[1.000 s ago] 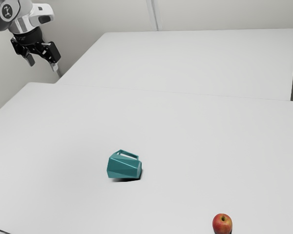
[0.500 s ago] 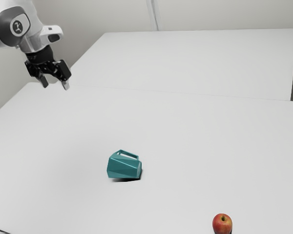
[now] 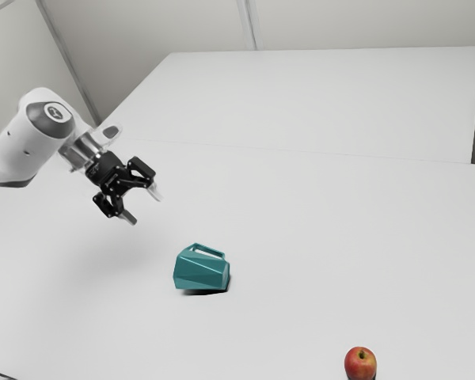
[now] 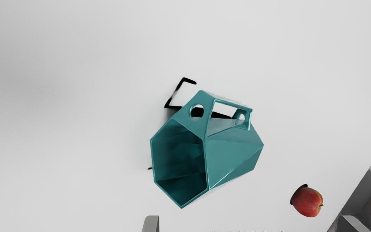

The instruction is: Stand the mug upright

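In the exterior view my gripper [image 3: 144, 207] hangs above the table, up and to the exterior view's left of the mug, its two fingers spread with nothing between them. A teal faceted mug [image 3: 201, 271] lies on its side on the table, its handle upward and its base toward the exterior view's right. The wrist view looks into the dark mouth of the mug [image 4: 233, 151], beyond the fingertips of the open gripper [image 4: 248, 224]. Gripper and mug are apart.
A red apple [image 3: 360, 363] rests on the white table [image 3: 301, 229], toward the exterior view's lower right from the mug. A second white surface [image 3: 324, 95] stands behind the table. The table's edge runs past the apple [image 4: 308, 202] in the wrist view.
My arm has come in from the exterior view's upper left, moving down and toward its right, closer to the mug, and the hand has tilted. Mug and apple have stayed in place.
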Available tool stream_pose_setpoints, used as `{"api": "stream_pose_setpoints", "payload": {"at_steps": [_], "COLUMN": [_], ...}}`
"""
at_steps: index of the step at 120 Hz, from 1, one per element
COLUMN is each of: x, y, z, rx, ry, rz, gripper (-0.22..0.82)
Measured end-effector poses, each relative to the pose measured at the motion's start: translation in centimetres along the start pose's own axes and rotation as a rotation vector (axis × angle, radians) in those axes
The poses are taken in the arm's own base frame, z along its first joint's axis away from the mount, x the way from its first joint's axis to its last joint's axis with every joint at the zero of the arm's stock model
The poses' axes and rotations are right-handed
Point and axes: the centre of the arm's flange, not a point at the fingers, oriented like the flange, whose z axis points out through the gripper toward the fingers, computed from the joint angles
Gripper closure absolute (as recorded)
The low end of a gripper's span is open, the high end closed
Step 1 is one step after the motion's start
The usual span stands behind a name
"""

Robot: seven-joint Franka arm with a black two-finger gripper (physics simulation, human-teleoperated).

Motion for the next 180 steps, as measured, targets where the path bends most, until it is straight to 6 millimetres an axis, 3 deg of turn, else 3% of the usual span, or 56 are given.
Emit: {"api": "stream_pose_setpoints", "payload": {"at_steps": [9, 21, 62, 87, 106, 124, 141, 152, 180], "x": [0.4, 1.3, 3.4, 2.8, 2.6, 2.5, 2.5, 2.5, 2.3], "y": [0.6, -0.8, -4.2, -4.2, -2.9, -1.8, -1.5, -1.4, 0.6], "z": [2.9, 5.4, 10.5, 12.9, 14.0, 14.8, 14.9, 14.8, 14.5], "rx": [-0.037, -0.078, -0.149, -0.216, -0.246, -0.256, -0.248, -0.246, -0.238], "ry": [-0.039, -0.064, -0.099, -0.125, -0.139, -0.151, -0.146, -0.141, -0.13], "rz": [-0.011, -0.063, -0.177, -0.222, -0.219, -0.208, -0.204, -0.203, -0.174], "gripper": [0.0, 0.0, 0.0, 0.0, 0.01, 0.11, 0.44, 0.59, 0.73]}}
